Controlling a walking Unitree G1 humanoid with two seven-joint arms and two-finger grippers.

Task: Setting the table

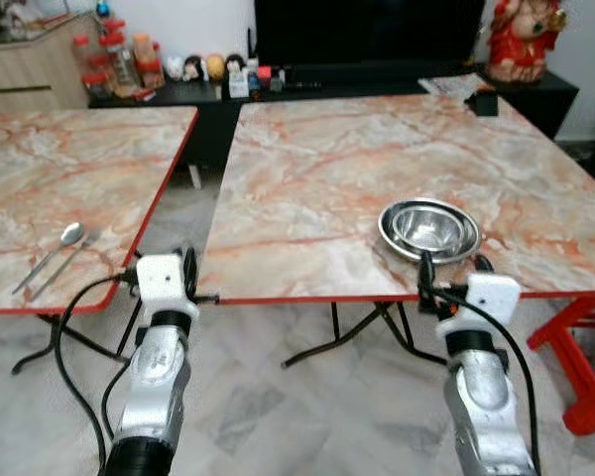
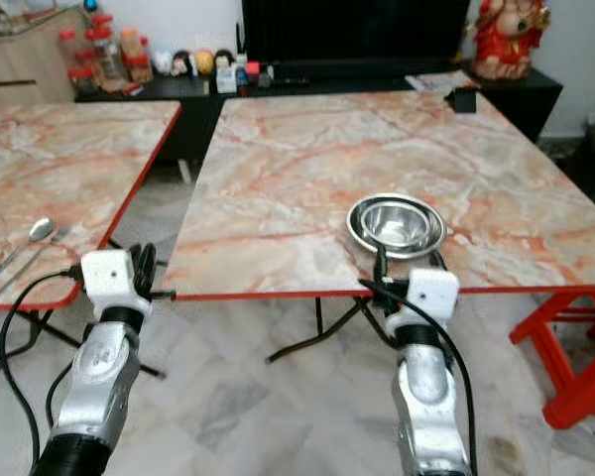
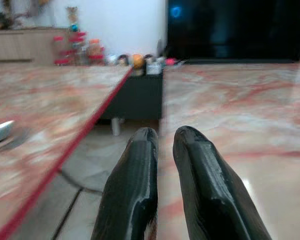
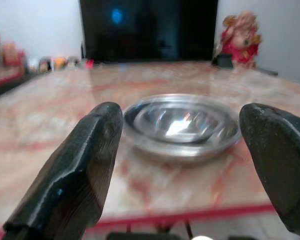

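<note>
Facing us across the centre and right of the head views is the big marble-patterned table (image 1: 317,188) with its red edge; a second marble table (image 1: 69,178) fills the left side, a strip of tiled floor (image 1: 278,416) between them. Behind, at upper centre, we see a dark television (image 1: 367,30) on a black cabinet (image 1: 535,94), with a red figurine (image 1: 521,40) at upper right. No writing is legible to us anywhere.

Near the big table's front edge, right of centre, sits a steel bowl (image 1: 431,228) nested in a steel plate (image 1: 392,238). A spoon (image 1: 64,243) lies at the left table's front edge.

Our right gripper (image 4: 185,165) is level with the table edge just before the bowl, fingers spread wide. Our left gripper (image 3: 162,145) points at the gap between the tables, fingers pressed nearly together.
</note>
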